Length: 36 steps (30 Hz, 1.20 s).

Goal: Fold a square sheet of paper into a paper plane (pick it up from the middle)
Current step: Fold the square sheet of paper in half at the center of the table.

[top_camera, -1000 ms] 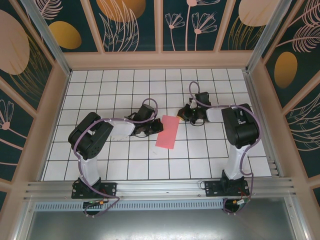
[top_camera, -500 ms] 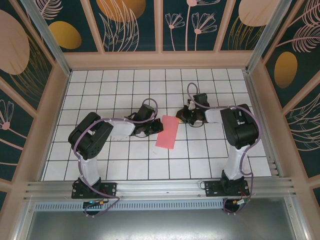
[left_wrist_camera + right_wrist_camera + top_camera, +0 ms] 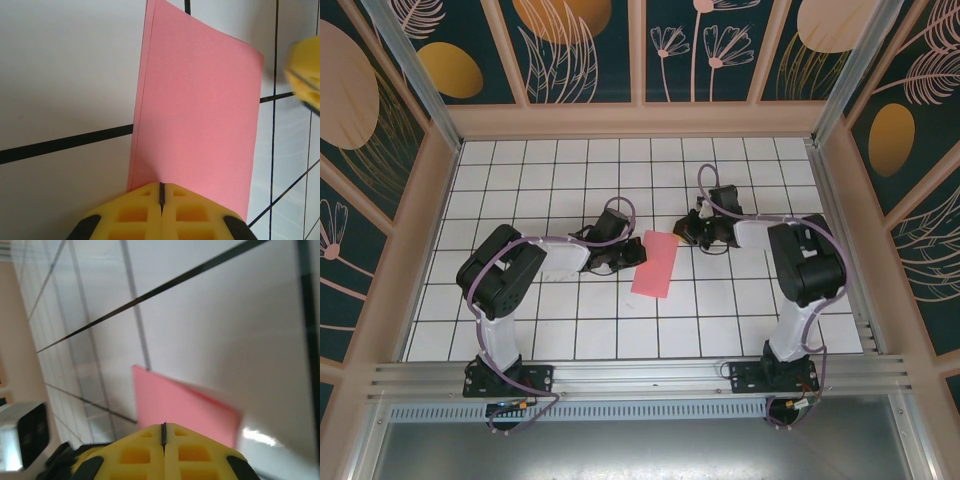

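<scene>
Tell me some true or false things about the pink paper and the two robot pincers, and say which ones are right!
1. The paper is pink. True.
2. The paper is a pointy plane. False: it lies as a flat rectangle.
3. The left pincer and the right pincer are both shut. True.
4. The table is green. False: it has white tiles with black lines.
5. The paper lies between the two pincers. True.

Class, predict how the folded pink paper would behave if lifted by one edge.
Likely floppy: the pink paper looks thin and lies flat. Probably very light, so a push may slide it. Its doubled edge suggests a fold, somewhat stiffer there.
</scene>
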### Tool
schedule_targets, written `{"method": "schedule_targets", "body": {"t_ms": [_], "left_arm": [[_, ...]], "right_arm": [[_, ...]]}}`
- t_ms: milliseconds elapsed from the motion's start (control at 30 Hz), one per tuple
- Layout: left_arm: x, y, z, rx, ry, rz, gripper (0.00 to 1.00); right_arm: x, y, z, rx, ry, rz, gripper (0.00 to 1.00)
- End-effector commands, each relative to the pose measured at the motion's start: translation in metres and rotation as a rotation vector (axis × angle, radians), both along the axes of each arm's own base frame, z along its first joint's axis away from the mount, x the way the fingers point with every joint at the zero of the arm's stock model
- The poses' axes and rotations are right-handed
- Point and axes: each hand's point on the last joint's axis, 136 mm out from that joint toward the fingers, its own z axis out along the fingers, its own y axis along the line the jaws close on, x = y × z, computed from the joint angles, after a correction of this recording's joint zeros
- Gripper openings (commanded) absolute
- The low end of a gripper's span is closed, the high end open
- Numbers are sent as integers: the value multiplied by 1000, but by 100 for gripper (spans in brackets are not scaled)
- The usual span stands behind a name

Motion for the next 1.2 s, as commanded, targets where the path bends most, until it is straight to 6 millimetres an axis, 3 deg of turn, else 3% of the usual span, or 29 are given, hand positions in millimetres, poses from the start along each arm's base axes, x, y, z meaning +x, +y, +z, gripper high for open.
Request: {"method": "schedule_targets", "body": {"t_ms": [0,267,533,633,733,867,1167], "left_arm": [[-35,32,-47,164,139,1,0],[-35,31,-49,164,141,-2,0],[-36,32,-50,165,142,-5,0],[-36,32,-49,164,141,-4,0],[-35,32,-49,163,140,-1,0],[-36,32,-49,163,140,-2,0],[-35,31,-50,160,141,2,0]], "right_arm": [[-23,10,13,24,-13,32,0],[-71,27,-9,42,33,52,0],[-98,8,-53,-65,120,42,0],[-99,5,-43,-62,96,37,0],[-96,16,-18,-8,41,73,0],[-105,36,1,52,14,126,0],[-129,32,-31,20,85,112,0]]}}
